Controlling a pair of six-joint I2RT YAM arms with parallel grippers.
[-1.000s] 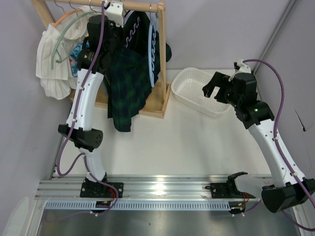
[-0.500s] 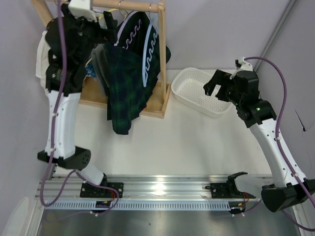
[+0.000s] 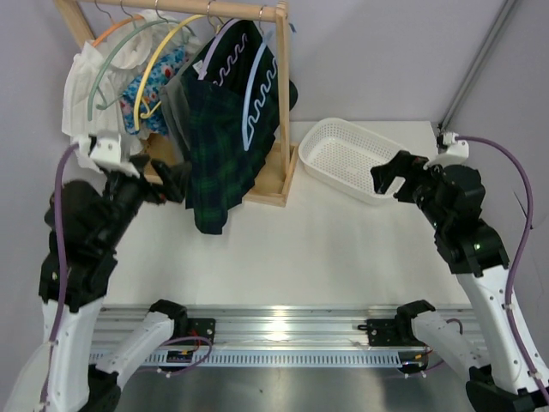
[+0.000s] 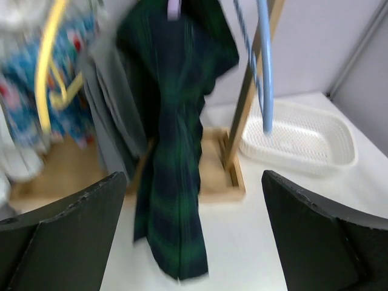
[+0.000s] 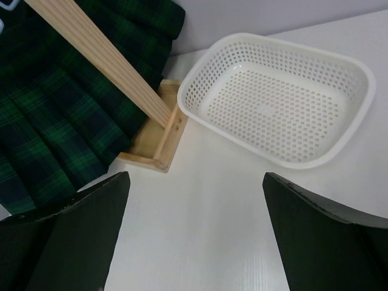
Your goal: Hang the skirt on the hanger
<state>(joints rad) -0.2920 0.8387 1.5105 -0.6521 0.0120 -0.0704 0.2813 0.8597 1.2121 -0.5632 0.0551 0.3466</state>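
The dark green and navy plaid skirt (image 3: 219, 146) hangs from the lavender hanger (image 3: 226, 65), which hooks on the wooden rack's top rail (image 3: 249, 12). The skirt's lower corner reaches down to the table. My left gripper (image 3: 171, 176) is open and empty, just left of the skirt and apart from it. In the left wrist view the skirt (image 4: 176, 151) drapes beyond the open left gripper (image 4: 193, 176), with a bit of the hanger (image 4: 174, 7) at the top edge. My right gripper (image 3: 396, 176) is open over the table by the white basket, holding nothing. The right wrist view catches the skirt (image 5: 54, 121) at left.
A light blue hanger (image 3: 257, 86) hangs right of the skirt. A yellow hanger (image 3: 163, 60), a grey garment (image 4: 112, 115) and white and patterned clothes (image 3: 90, 103) hang to its left. The rack's wooden base (image 3: 266, 184) sits on the table. A white basket (image 3: 330, 129) stands at the back right.
My left gripper opened and let go at the rack's top rail. That arm then moved level back to the near left. The right arm drew slightly back and right.
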